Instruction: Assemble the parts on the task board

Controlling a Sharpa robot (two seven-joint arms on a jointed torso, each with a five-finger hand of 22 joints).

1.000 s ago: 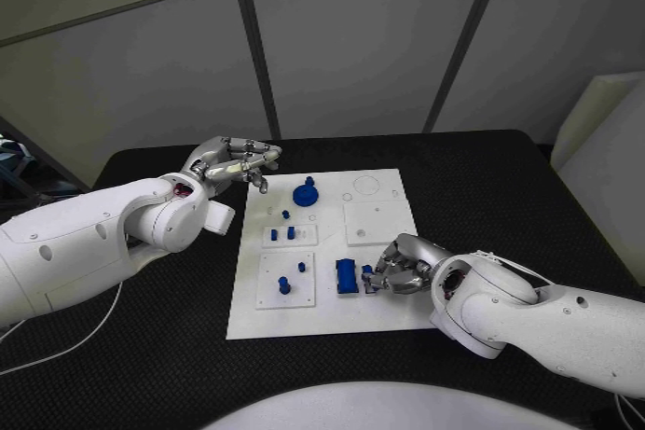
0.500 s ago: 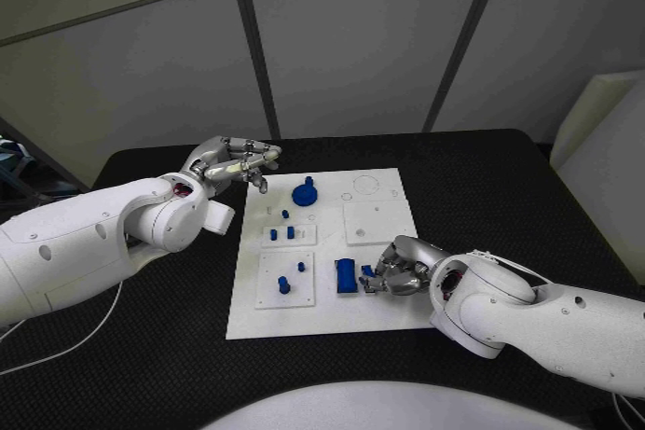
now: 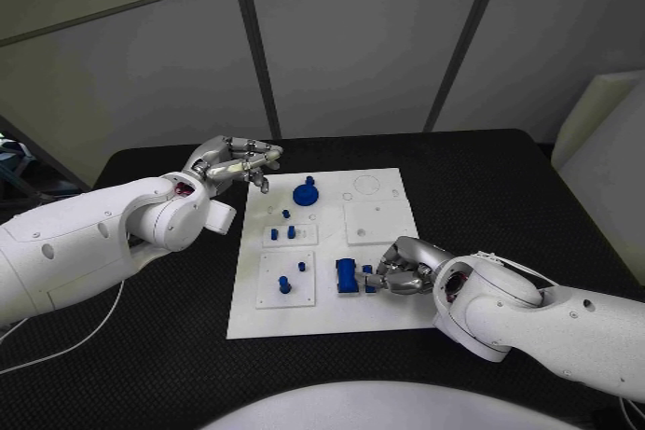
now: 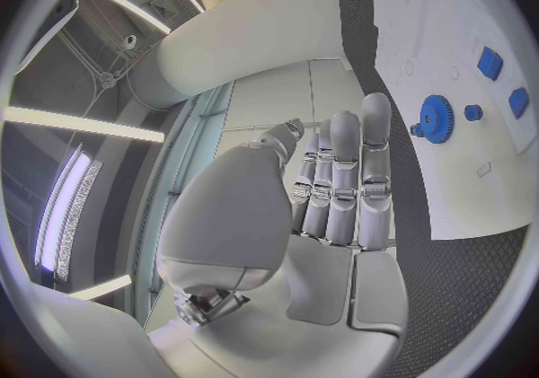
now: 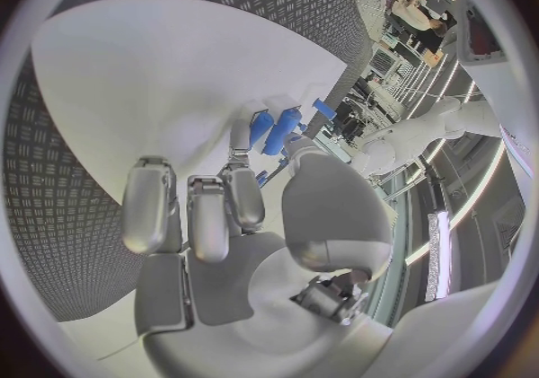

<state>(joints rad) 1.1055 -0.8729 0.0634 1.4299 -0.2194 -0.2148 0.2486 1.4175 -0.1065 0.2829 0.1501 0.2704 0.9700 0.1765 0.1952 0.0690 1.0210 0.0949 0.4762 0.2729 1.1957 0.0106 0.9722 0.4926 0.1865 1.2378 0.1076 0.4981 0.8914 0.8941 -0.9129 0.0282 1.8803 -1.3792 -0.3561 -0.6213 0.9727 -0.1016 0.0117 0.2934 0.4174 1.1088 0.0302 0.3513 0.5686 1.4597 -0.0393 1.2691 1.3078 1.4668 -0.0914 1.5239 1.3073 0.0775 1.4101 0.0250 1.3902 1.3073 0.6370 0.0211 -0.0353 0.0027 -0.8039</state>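
Little was moved since earlier frames: a small part (image 3: 368, 283) was pinched by the right hand (image 3: 394, 271) beside the block (image 3: 347, 275), at the board's (image 3: 322, 318) four o'clock. Insertion seemed pending. The left hand (image 3: 238, 160) was held empty, fingers loosely curled, at ten o'clock.

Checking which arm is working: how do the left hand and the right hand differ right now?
The left hand hangs off the task board, by its far left corner, holding nothing; the right hand sits over the board's near right part, its fingers at a small blue part beside the blue block. Both are silver.
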